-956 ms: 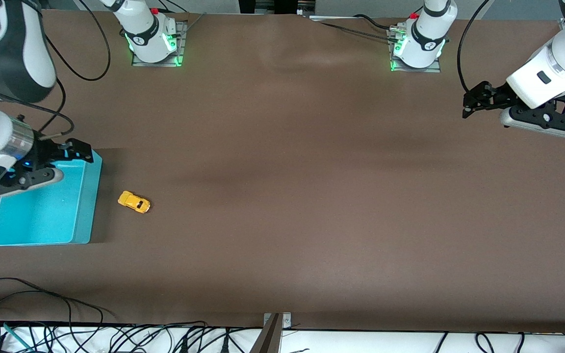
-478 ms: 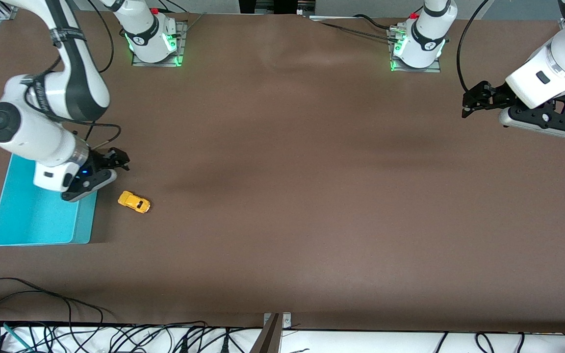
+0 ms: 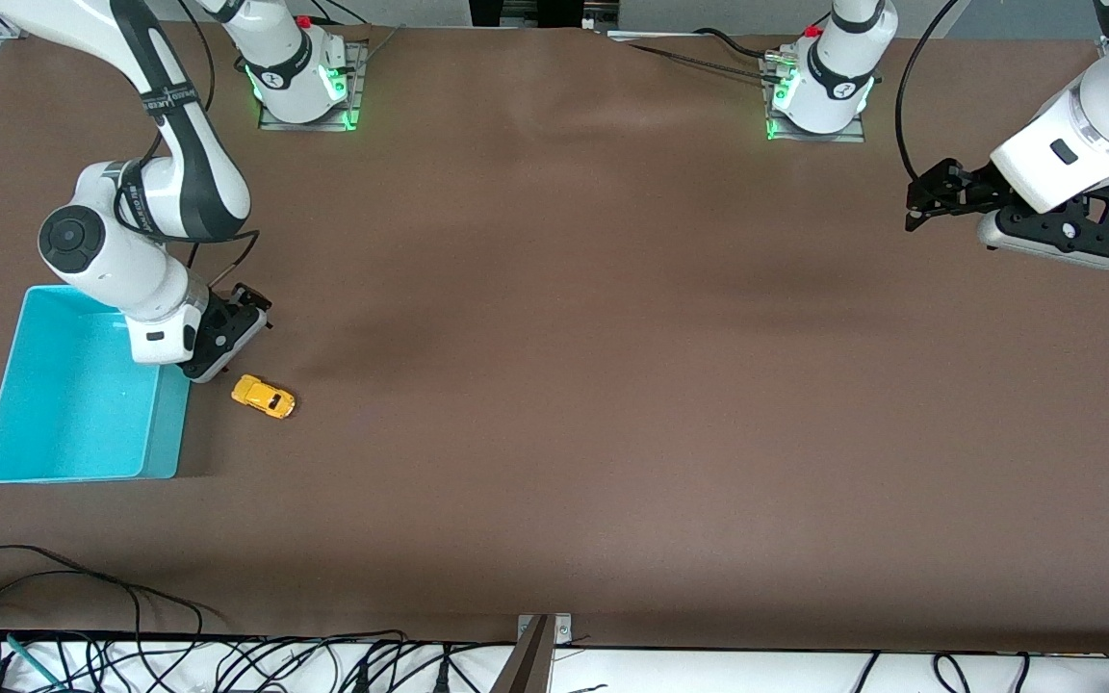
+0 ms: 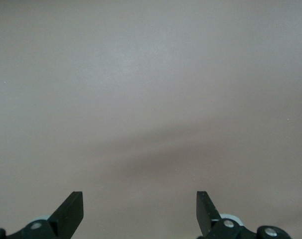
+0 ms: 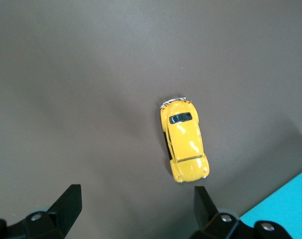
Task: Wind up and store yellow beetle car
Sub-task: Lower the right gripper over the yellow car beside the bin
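Yellow beetle car [image 3: 263, 397] bears no readable writing; right gripper [image 3: 245, 318] and left gripper [image 3: 922, 204] fingers wide.

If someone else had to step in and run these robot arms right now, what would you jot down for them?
Right gripper: open, empty, above the table beside the yellow car, next to the turquoise bin.
Left gripper: open, empty, waiting over bare table at its own end.
Car: on its wheels on the table, just outside the bin, toward the right arm's end. Nothing can be seen in the bin.
Done: nothing yet; the car is untouched.
Left: grasp the car, wind it up, put it in the bin.
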Available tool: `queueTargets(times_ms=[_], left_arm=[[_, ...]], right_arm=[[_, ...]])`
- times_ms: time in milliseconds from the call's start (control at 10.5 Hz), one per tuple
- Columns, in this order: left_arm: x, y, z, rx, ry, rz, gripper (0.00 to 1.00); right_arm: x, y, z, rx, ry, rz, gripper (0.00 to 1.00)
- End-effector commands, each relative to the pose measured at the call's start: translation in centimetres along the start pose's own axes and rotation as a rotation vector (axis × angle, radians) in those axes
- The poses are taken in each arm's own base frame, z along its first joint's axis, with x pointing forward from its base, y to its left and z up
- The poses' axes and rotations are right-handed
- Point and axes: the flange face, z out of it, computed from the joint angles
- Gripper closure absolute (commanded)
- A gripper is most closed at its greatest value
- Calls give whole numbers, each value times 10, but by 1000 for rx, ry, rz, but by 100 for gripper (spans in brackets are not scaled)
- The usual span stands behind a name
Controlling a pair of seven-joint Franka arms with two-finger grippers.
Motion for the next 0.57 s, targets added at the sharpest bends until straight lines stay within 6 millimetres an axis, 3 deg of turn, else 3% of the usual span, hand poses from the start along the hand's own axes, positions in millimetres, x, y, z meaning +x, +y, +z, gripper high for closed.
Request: queueTargets(times_ms=[0, 191, 478], left_arm=[[0, 2, -5, -16, -3, -7, 0], [0, 1, -5, -16, -3, -10, 0], [0, 1, -5, -16, -3, -10, 0]], right_arm=[[-2, 9, 24, -28, 22, -118, 0], [-4, 17, 49, -58, 51, -160, 0], [12, 13, 73, -81, 92, -194, 0]])
